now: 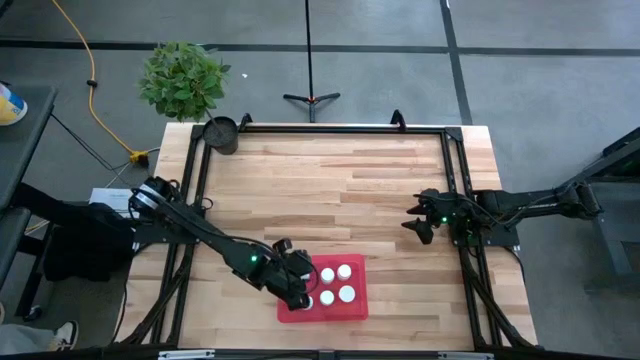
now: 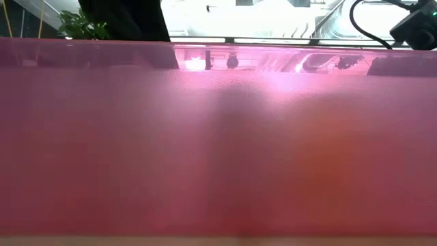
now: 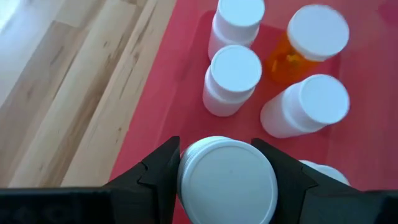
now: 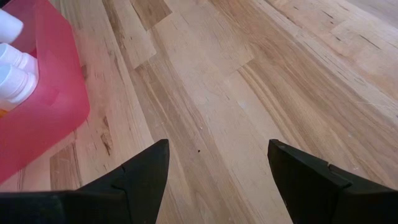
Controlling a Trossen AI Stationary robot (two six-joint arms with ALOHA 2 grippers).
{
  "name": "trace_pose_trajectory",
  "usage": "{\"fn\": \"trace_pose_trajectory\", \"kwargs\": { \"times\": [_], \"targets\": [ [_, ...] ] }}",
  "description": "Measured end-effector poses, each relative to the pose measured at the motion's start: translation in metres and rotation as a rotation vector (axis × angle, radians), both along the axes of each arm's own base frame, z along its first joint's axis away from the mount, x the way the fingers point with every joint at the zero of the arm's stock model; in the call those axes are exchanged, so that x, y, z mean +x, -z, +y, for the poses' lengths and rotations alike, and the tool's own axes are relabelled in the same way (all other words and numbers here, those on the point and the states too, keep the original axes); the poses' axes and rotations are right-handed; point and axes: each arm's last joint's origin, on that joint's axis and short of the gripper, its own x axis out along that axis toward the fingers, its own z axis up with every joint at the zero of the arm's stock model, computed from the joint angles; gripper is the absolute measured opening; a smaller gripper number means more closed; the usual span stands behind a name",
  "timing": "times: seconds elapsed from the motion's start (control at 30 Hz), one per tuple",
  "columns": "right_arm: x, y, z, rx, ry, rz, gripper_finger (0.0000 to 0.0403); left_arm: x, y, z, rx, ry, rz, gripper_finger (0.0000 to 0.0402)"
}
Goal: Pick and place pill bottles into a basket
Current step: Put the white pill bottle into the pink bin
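Left hand (image 3: 227, 180) grasping a white-capped pill bottle (image 3: 227, 180) over the basket (image 3: 180, 68), amber bottle (image 3: 292, 56) seen only at wrist, right hand (image 4: 217, 180) released above the bench (image 4: 249, 74)

A lab: framed wooden bench (image 1: 330, 180) on grey floor (image 1: 520, 60).

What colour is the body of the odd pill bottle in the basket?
Orange-amber, under a white cap; the left wrist view shows it best.
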Motion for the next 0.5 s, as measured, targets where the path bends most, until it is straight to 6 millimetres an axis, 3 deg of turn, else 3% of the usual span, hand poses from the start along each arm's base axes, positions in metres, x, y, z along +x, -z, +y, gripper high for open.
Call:
{"fn": "trace_pose_trajectory", "kwargs": {
  "times": [0.27, 0.5],
  "targets": [
    [0.000, 0.000, 0.000, 0.001, -0.002, 0.000, 0.0264, 0.005, 0.018, -0.003, 0.011, -0.013, 0.037, 0.0208],
    [0.000, 0.000, 0.000, 0.002, -0.002, 0.000, 0.0264, 0.006, 0.020, -0.004, 0.008, -0.019, 0.038, 0.0208]
  ]
}}
